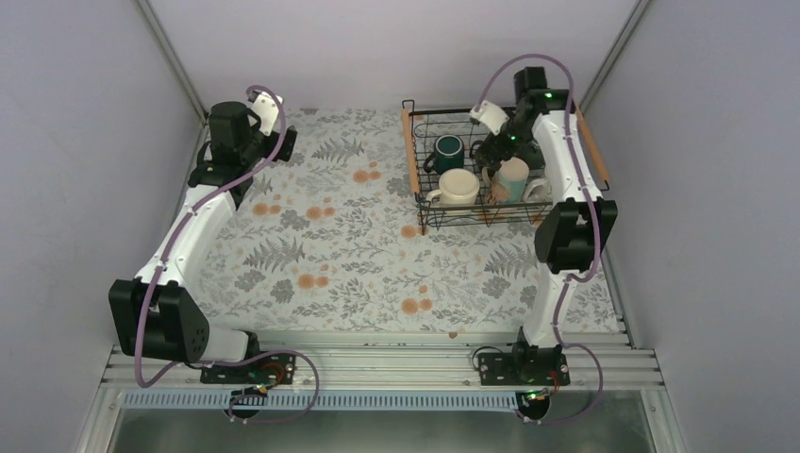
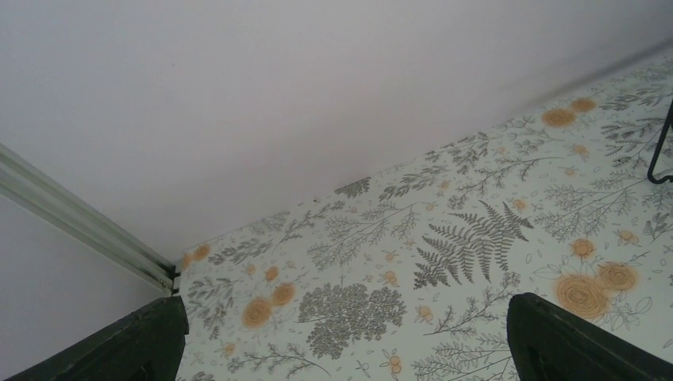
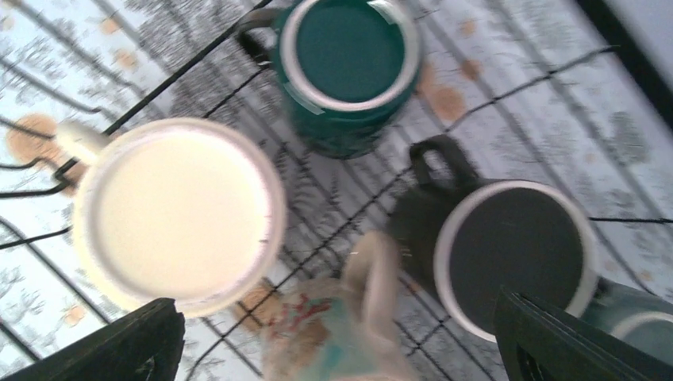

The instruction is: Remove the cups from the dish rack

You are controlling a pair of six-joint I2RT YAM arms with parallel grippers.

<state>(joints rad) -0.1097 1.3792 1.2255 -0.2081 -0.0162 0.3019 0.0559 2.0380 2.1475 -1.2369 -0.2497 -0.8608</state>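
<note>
The black wire dish rack (image 1: 411, 151) with wooden handles stands at the back right. It holds a dark green mug (image 1: 448, 149), a cream mug (image 1: 458, 186), a mint-and-pink mug (image 1: 512, 179) and a pale mug (image 1: 540, 187). My right gripper (image 1: 488, 154) hovers over the rack, open. In the right wrist view the blurred mint-and-pink mug (image 3: 333, 333) lies between its fingers (image 3: 139, 345), with the cream mug (image 3: 178, 210), green mug (image 3: 345, 55) and black mug (image 3: 512, 254) below. My left gripper (image 1: 278, 146) is open and empty at the back left.
The floral cloth (image 1: 330, 245) covers the table between the arms. The left wrist view shows the cloth (image 2: 357, 309), the back wall, a corner rail (image 2: 79, 226) and a bit of rack wire (image 2: 661, 155). Side walls stand close to both arms.
</note>
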